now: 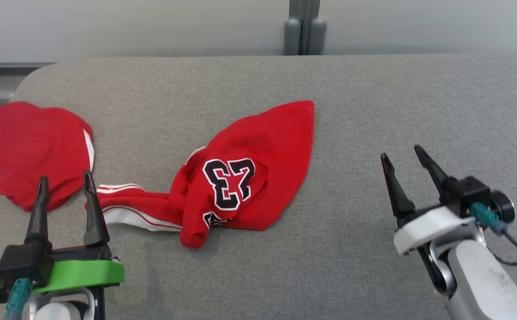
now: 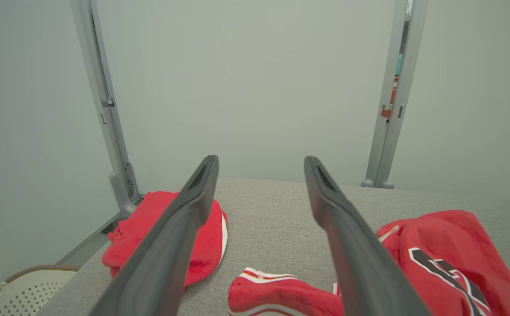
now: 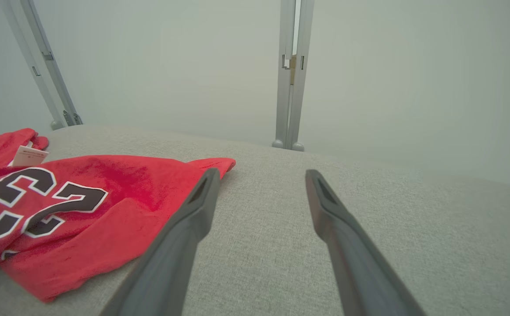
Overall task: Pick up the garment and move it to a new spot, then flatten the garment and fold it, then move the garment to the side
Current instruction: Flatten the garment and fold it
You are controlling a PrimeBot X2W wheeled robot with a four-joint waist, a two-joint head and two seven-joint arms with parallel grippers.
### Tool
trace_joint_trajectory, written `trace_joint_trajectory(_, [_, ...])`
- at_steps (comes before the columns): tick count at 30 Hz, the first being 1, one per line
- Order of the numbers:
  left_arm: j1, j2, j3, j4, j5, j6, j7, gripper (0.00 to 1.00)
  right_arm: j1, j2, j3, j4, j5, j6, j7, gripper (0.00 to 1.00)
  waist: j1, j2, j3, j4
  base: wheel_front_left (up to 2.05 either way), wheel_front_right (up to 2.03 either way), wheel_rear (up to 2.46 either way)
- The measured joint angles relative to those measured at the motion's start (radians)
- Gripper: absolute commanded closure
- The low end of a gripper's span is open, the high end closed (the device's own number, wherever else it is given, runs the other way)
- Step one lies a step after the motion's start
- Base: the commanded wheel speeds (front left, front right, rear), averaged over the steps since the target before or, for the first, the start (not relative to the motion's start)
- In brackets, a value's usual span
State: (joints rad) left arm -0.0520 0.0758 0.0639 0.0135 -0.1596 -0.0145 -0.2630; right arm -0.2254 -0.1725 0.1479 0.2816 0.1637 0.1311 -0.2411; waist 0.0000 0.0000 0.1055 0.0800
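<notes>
Your left pincer [image 1: 66,175] and right pincer [image 1: 400,151] are wide open, holding nothing. The red shirt [image 1: 245,178] lies between them; pinch a thick fold, then lift slowly.

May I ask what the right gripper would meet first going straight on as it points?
Likely nothing: ahead of the right gripper lies bare table, the jersey just off its line; depth unclear.

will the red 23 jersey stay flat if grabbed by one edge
Likely floppy: the jersey lies crumpled and twisted, so it should drape. Probably light, its folds look thin. It may drag on the textured table.
</notes>
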Motion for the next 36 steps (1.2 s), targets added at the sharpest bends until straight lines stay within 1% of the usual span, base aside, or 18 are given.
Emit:
trace_joint_trajectory(5, [-0.031,-0.016,-0.016,0.001,0.017,-0.014,-0.001,0.0,-0.196,-0.046,0.07,0.062,-0.002,0.0,0.034,0.0,0.0,0.0,0.031,0.035,0.0,0.0,0.0])
trace_joint_trajectory(10, [-0.063,-0.023,-0.04,-0.003,0.019,-0.016,-0.001,0.0,-0.391,-0.081,0.105,0.176,0.006,0.0,0.068,0.0,0.0,0.0,0.078,0.077,0.0,0.0,0.0])
trace_joint_trajectory(12, [-0.074,-0.024,-0.053,-0.008,0.014,-0.011,-0.001,0.0,-0.457,-0.093,0.12,0.223,0.007,0.0,0.072,0.0,0.0,0.0,0.097,0.093,0.0,0.0,0.0])
trace_joint_trajectory(17, [-0.103,-0.025,-0.115,-0.028,-0.038,0.026,-0.002,0.0,-0.581,-0.11,0.156,0.372,0.017,0.0,0.098,0.0,0.0,0.0,0.151,0.141,0.0,0.0,0.0])
trace_joint_trajectory(21, [-0.125,-0.025,-0.158,-0.04,-0.063,0.047,-0.002,0.0,-0.647,-0.114,0.192,0.499,0.03,0.0,0.107,0.0,0.0,0.0,0.189,0.182,0.0,0.0,0.0])
trace_joint_trajectory(28, [-0.151,-0.025,-0.219,-0.044,-0.084,0.072,-0.002,0.0,-0.704,-0.108,0.246,0.695,0.067,0.0,0.121,0.0,0.0,0.0,0.242,0.253,0.0,0.0,0.0])
trace_joint_trajectory(34, [-0.153,-0.025,-0.231,-0.04,-0.086,0.077,-0.002,0.0,-0.72,-0.102,0.255,0.817,0.101,0.0,0.106,0.0,0.0,0.0,0.27,0.295,0.0,0.0,0.0])
trace_joint_trajectory(36, [-0.154,-0.025,-0.233,-0.039,-0.086,0.077,-0.002,0.0,-0.73,-0.095,0.258,0.839,0.12,0.0,0.099,0.0,0.0,0.0,0.277,0.302,0.0,0.0,0.0])
